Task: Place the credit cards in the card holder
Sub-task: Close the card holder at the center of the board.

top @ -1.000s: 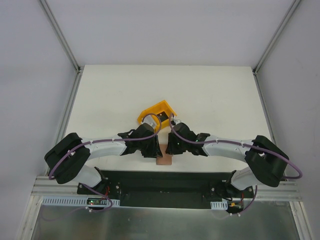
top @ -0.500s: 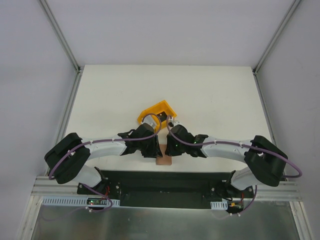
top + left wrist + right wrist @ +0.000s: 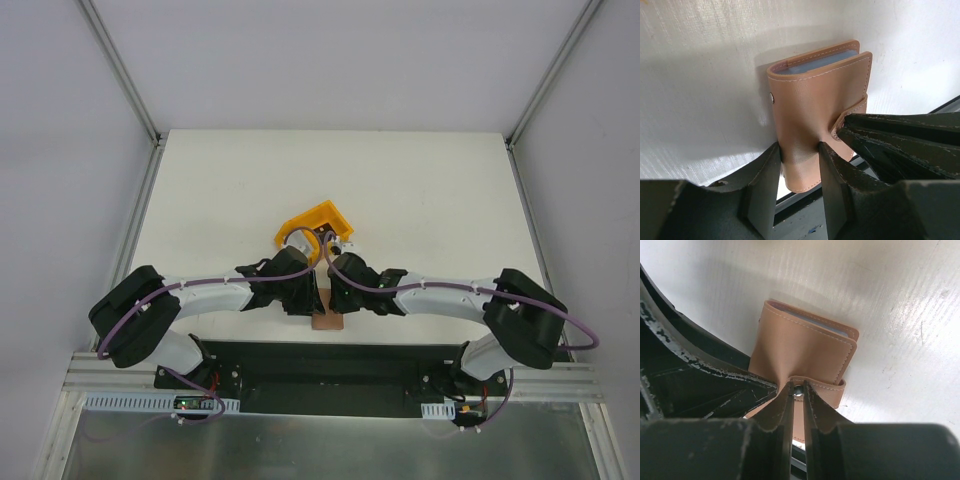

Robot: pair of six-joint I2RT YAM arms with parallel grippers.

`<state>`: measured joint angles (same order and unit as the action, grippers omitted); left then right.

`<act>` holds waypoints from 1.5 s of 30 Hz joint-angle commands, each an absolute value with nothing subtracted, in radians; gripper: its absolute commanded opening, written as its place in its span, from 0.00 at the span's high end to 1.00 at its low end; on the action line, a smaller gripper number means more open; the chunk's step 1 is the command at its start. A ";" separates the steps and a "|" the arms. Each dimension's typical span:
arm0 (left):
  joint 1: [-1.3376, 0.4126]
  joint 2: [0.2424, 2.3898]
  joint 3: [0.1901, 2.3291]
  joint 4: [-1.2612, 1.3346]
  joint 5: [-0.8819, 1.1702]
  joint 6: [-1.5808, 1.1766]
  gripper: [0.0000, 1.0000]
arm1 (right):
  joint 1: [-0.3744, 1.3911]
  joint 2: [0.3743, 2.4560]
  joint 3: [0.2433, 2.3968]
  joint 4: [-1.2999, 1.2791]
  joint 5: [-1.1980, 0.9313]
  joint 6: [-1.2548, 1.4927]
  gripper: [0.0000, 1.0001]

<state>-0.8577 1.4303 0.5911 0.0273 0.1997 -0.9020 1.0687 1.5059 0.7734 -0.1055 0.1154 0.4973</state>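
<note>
Grips the card holder (image 3: pixel 815 105) by its 9 o'clock edge in the left gripper (image 3: pixel 799 149), clenched on the leather to steady it at the near edge of the table (image 3: pixel 430 190) — and pinches the tab clasp (image 3: pixel 816 389) in the right gripper (image 3: pixel 798 390), closed tight on the snap, apparently to work the flap over the credit cards (image 3: pixel 815 60), a pale grey-blue sliver at the fold's 12 o'clock end. Leaves the yellow bin (image 3: pixel 312 225) untouched farther off at 12 o'clock. Against a second earlier, keeps the holder in place and brings the right forearm and elbow slightly toward 9 o'clock — nearer the left wrist.
</note>
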 commanded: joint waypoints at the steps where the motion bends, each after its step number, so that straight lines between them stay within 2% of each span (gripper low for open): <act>1: -0.867 1.436 0.561 -0.005 0.160 -0.905 0.64 | 1.100 1.555 0.798 -0.199 0.150 0.518 0.88; 28: -0.868 1.401 0.534 0.020 0.146 -0.927 0.64 | 1.183 1.658 0.879 -0.426 0.284 0.565 0.94; 45: -0.868 1.378 0.514 0.021 0.129 -0.936 0.64 | 1.190 1.658 0.802 -0.361 0.247 0.612 0.94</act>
